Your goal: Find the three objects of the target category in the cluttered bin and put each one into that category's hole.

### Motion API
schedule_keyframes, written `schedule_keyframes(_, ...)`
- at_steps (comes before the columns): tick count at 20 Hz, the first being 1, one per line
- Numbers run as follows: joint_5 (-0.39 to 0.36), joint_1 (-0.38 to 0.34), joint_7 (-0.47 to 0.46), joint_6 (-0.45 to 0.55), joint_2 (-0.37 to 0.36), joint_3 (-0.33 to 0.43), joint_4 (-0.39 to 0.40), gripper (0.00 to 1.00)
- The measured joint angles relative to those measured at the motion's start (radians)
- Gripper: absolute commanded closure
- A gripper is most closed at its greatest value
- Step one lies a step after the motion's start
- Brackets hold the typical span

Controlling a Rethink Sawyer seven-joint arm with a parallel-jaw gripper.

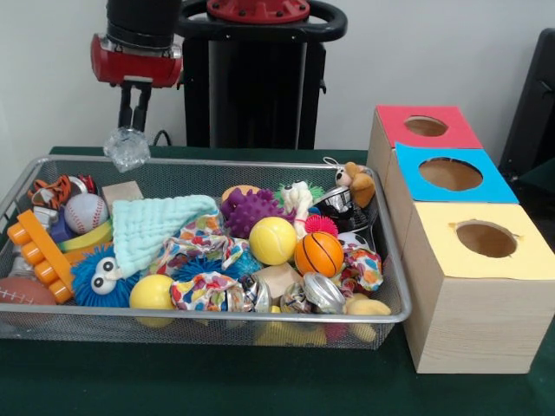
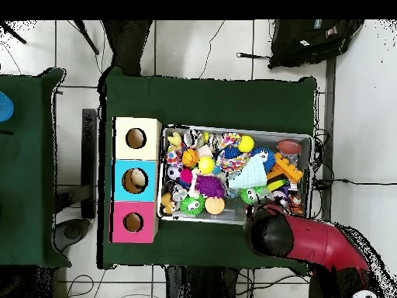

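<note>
My gripper (image 1: pixel 130 128) hangs above the far left corner of the wire mesh bin (image 1: pixel 217 319), shut on a clear knobbly ball (image 1: pixel 127 148) that is lifted clear of the clutter. In the overhead view the red arm (image 2: pixel 310 240) hides the gripper at the bin's (image 2: pixel 225 129) lower right edge. The bin holds a baseball (image 1: pixel 85 212), a yellow ball (image 1: pixel 272 240), a small basketball (image 1: pixel 318 253), a purple spiky ball (image 1: pixel 250 211), a second yellow ball (image 1: pixel 152 293) and a football (image 1: pixel 22 290). Right of the bin a wooden box has a red hole (image 1: pixel 426 126), a blue hole (image 1: pixel 450 173) and a yellow hole (image 1: pixel 486 238).
A mint cloth (image 1: pixel 156 227), a blue fuzzy toy with eyes (image 1: pixel 102 276), an orange block toy (image 1: pixel 39 251), patterned fabric and a plush animal (image 1: pixel 355 182) crowd the bin. In the overhead view something pale sits in the blue hole (image 2: pixel 136 180).
</note>
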Motion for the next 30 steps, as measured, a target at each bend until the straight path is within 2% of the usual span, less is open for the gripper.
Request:
schedule_keyframes(4, 0.098, -0.030, 0.000, 0.000, -0.002, 0.030, 0.023, 1.00)
schedule_keyframes(8, 0.155, -0.040, 0.000, 0.000, -0.002, 0.043, 0.048, 1.00)
schedule_keyframes(22, 0.222, -0.035, 0.000, 0.000, -0.002, 0.050, 0.075, 1.00)
schedule_keyframes(30, 0.282, 0.029, 0.001, 0.000, -0.003, 0.050, 0.078, 1.00)
